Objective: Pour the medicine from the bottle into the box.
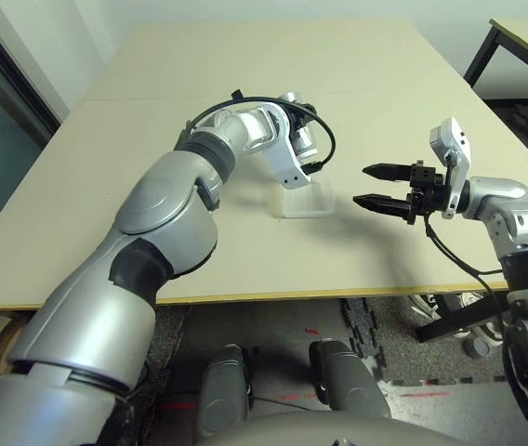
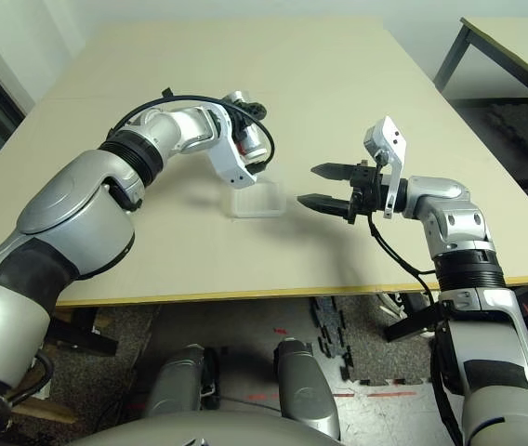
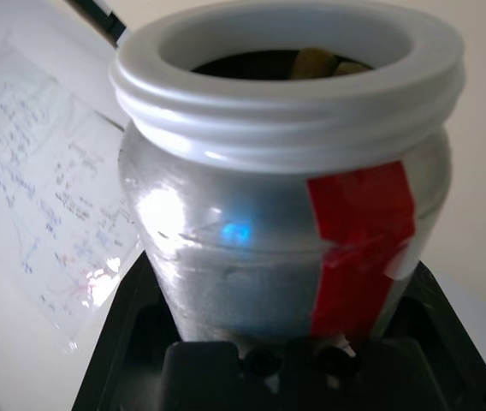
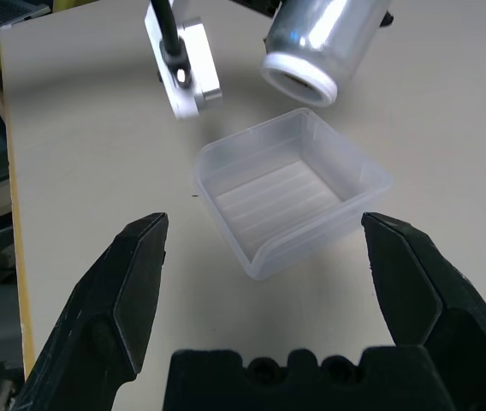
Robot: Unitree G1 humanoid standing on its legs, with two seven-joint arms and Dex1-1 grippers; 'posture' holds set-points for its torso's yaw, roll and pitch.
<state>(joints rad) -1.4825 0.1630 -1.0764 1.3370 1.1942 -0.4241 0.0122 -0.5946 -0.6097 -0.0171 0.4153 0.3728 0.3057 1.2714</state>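
My left gripper (image 1: pixel 297 147) is shut on the bottle (image 3: pixel 251 240), a silvery cylinder with a red stripe (image 3: pixel 358 248) and a white round mouth. The bottle hangs tilted just above the far side of the box (image 4: pixel 290 193), mouth (image 4: pixel 299 79) turned down towards it. Just inside the mouth lies a brownish bit, the medicine (image 3: pixel 316 62). The box is a clear shallow square tray standing on the table (image 1: pixel 152 139), and I see nothing in it. My right gripper (image 1: pixel 362 184) hovers open to the right of the box, fingertips pointing at it, a short gap away.
A white wrist bracket (image 4: pixel 183 68) of the left arm hangs close to the box's far left corner. The table's front edge (image 1: pixel 338 295) runs under my right forearm. A second table (image 1: pixel 524 42) stands at the far right, with dark floor mats below.
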